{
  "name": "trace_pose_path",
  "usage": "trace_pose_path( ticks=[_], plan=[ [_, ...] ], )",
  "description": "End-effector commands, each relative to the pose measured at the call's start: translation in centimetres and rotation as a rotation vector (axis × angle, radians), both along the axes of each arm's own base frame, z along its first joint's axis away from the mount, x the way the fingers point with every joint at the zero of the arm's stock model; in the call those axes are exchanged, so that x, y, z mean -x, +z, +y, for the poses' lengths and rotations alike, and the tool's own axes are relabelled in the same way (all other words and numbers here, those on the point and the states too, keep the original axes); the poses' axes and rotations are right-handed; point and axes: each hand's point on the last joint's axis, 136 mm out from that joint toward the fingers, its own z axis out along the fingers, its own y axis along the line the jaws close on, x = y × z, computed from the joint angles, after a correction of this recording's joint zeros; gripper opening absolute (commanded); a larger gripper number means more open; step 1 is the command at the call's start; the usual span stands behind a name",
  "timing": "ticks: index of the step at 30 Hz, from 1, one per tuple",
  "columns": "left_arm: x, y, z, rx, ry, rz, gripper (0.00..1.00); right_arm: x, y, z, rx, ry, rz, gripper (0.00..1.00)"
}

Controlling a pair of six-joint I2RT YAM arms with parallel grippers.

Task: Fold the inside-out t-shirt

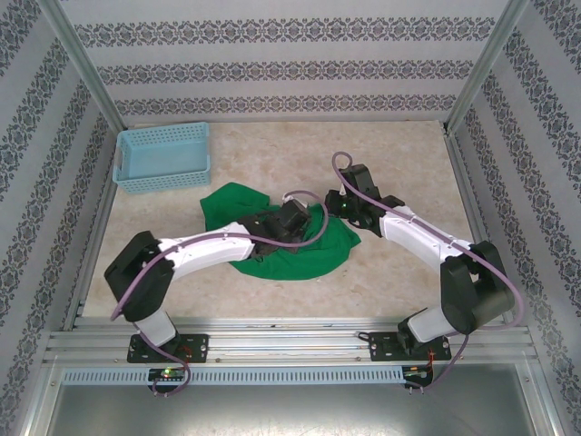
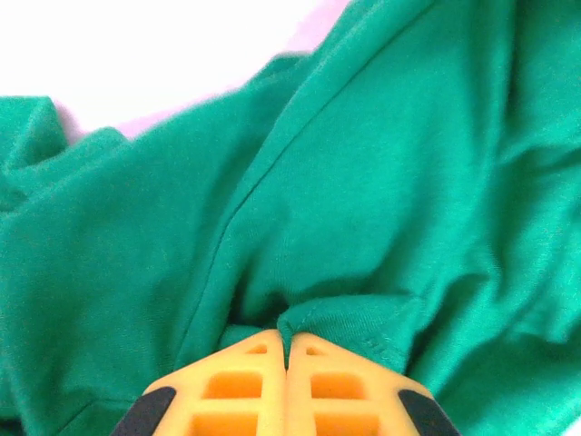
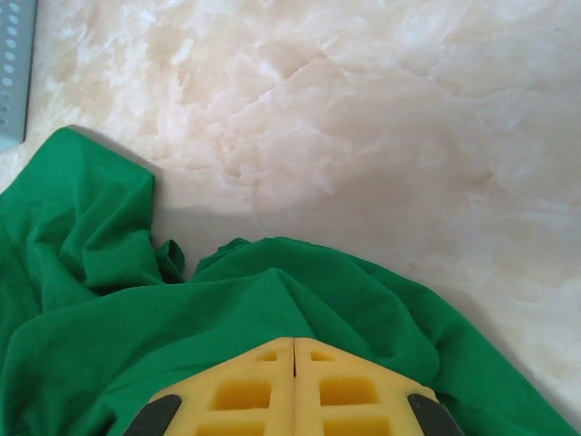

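Observation:
The inside-out t-shirt (image 1: 300,259) lies bunched and wrinkled in the middle of the table, bright green with no print. My left gripper (image 1: 292,221) moves above its middle. In the left wrist view the orange jaws (image 2: 287,338) are shut, with a stitched hem fold of the t-shirt (image 2: 381,182) pinched between the tips. My right gripper (image 1: 338,207) sits at the shirt's far right edge. In the right wrist view its yellow jaws (image 3: 293,343) are shut on a raised ridge of the t-shirt (image 3: 227,309).
A light blue mesh basket (image 1: 163,159) stands at the back left, just beyond the shirt; its corner shows as the basket (image 3: 11,73) in the right wrist view. Bare marbled tabletop (image 1: 408,163) lies to the right and front. Metal frame rails edge the table.

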Motion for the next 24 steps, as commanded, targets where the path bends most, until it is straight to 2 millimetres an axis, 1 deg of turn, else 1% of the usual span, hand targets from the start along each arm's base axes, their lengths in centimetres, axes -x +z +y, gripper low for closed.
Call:
trace_pose_path(
  ticks=[1,2,3,4,5,7,9,13,15,16,17,18,20,22,24],
  plan=[
    [0.9,7.0,0.7,0.188,0.005,-0.097,0.0,-0.3,-0.4,-1.1,0.055,-0.021,0.006,0.0],
    [1.2,8.3,1.4,0.226,0.012,-0.126,0.0,-0.4,-0.5,-1.1,0.062,-0.022,0.01,0.0],
    [1.3,9.2,2.4,0.252,0.03,-0.145,0.0,-0.5,-0.6,-1.1,0.065,-0.021,0.015,0.0],
    [1.2,9.7,3.4,0.272,0.053,-0.155,0.0,-0.6,-0.7,-1.0,0.067,-0.019,0.019,0.0],
    [1.0,9.8,4.7,0.29,0.082,-0.156,0.0,-0.7,-0.8,-0.8,0.067,-0.013,0.025,0.0],
    [0.6,9.1,6.8,0.312,0.129,-0.138,0.0,-0.9,-1.2,-0.3,0.065,0.003,0.036,0.0],
    [0.2,7.6,8.6,0.32,0.175,-0.088,0.0,-1.0,-1.6,0.4,0.068,0.017,0.044,0.0],
    [-0.2,4.7,10.8,0.329,0.251,-0.017,0.0,-1.0,-1.9,1.5,0.073,0.044,0.061,0.0],
    [-0.3,2.9,12.1,0.318,0.303,0.024,0.0,-0.7,-1.7,1.5,0.066,0.049,0.065,0.15],
    [-0.4,2.1,12.6,0.315,0.322,0.044,0.0,-0.5,-1.4,1.3,0.07,0.049,0.063,0.21],
    [-0.5,1.1,13.2,0.308,0.348,0.072,0.0,-0.2,-1.0,0.9,0.075,0.046,0.054,0.3],
    [-0.5,0.1,13.6,0.305,0.365,0.101,0.0,0.3,-0.7,0.4,0.081,0.044,0.047,0.39],
    [-0.4,-1.4,13.6,0.311,0.364,0.147,0.0,1.1,-0.2,-0.4,0.077,0.045,0.027,0.53],
    [-0.3,-2.2,13.2,0.32,0.353,0.167,0.0,2.1,-0.7,-0.9,0.061,0.044,0.036,0.61],
    [-0.2,-2.8,13.0,0.332,0.35,0.18,0.0,3.0,-2.0,-0.7,0.026,0.045,0.064,0.67]
  ],
)
